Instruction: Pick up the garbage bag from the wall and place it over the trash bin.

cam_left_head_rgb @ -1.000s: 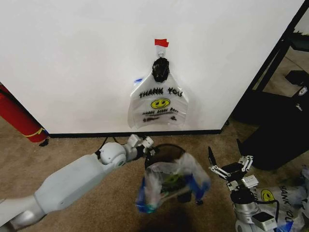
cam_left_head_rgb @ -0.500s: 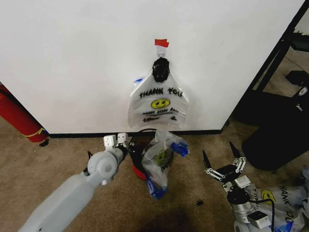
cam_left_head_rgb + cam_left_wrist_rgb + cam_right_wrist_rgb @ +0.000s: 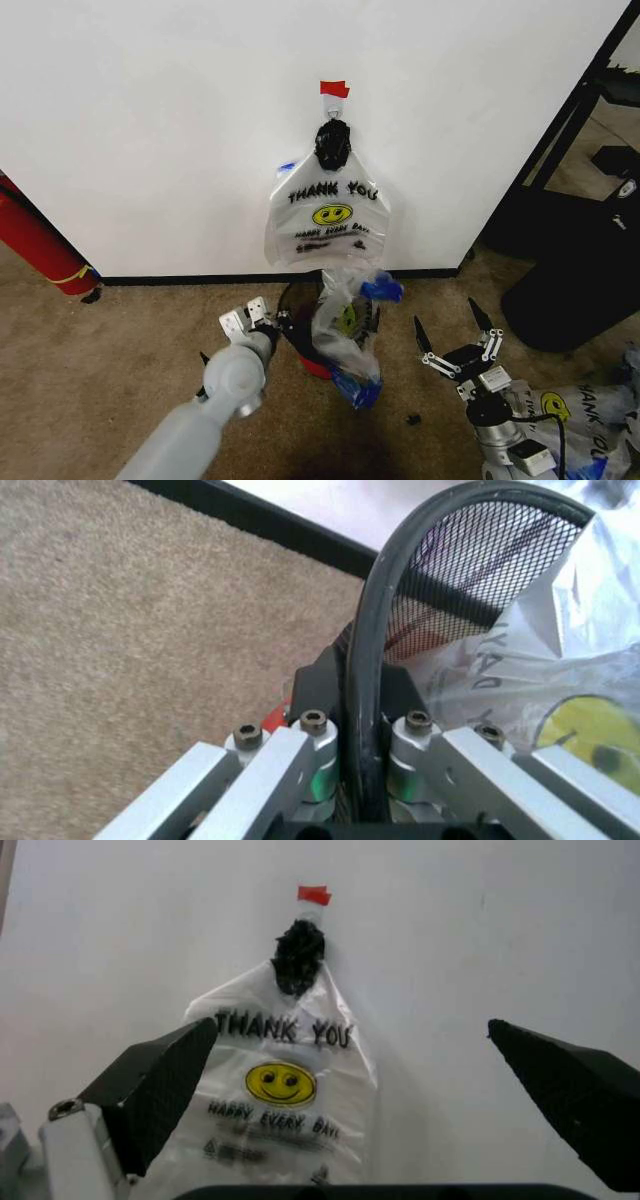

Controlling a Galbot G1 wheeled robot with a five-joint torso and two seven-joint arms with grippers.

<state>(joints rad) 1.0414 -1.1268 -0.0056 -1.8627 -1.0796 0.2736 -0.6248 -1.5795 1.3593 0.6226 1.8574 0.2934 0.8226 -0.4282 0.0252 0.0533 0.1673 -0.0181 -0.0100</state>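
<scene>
Trash bin [image 3: 305, 320] shifted wallward, left tool [image 3: 272, 322] clamped.

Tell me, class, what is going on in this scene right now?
The robot's left claw is shut on the rim of the black mesh bin, which stands tilted on the carpet below the wall. A plastic bag is draped loosely over the bin. The right claw is open beside it, holding nothing. Another bag hangs on the wall.
</scene>
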